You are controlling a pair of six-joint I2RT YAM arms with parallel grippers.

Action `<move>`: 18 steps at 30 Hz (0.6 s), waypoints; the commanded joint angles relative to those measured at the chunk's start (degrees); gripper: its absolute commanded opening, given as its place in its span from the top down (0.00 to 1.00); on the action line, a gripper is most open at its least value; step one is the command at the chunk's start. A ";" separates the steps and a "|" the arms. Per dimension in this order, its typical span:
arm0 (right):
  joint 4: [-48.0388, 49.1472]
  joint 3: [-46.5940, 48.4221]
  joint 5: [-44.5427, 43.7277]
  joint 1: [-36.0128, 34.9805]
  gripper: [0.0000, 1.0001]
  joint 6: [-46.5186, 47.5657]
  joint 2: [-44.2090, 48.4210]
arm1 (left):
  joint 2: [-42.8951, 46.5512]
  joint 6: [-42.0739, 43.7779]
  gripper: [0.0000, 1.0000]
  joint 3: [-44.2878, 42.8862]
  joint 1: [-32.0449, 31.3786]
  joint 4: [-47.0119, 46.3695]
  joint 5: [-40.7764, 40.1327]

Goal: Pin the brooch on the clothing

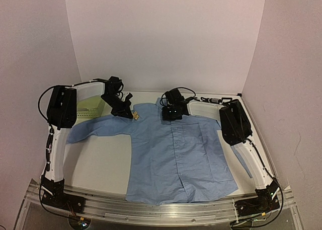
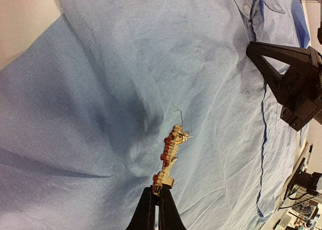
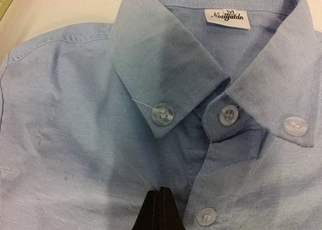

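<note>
The clothing, a light blue shirt [image 1: 176, 154], lies flat on the table with its front up and its collar [image 3: 166, 64] at the far side. My left gripper [image 2: 159, 189] is shut on the lower end of the brooch [image 2: 171, 157], a small gold ornament with red stones. It holds the brooch over the shirt's left shoulder, and the brooch's far end with the thin pin is above the cloth [image 2: 100, 89]. In the top view the brooch [image 1: 136, 117] shows just left of the collar. My right gripper [image 3: 160, 192] is shut, its tips resting on the cloth just below the collar, beside the button placket.
A pale green basket [image 1: 90, 106] stands at the back left behind the left sleeve [image 1: 85, 132]. White walls close in the table on three sides. The right gripper's black body [image 2: 292, 84] shows in the left wrist view, to the right of the brooch.
</note>
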State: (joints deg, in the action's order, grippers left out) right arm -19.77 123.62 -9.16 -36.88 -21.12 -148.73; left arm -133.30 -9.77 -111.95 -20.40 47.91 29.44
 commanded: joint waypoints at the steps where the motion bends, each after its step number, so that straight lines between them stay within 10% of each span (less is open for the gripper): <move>1: 0.25 1.71 1.25 -0.13 1.00 -0.84 2.93 | 2.74 1.13 1.00 0.34 -0.47 0.94 -1.34; 18: 0.84 0.79 1.98 -0.11 1.00 -0.92 3.24 | -0.99 -0.16 1.00 0.74 -1.40 -0.05 4.67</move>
State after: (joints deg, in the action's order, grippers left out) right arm -19.75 123.63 -8.75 -36.88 -21.31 -148.73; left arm -133.51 -9.50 -111.22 -21.50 47.99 31.80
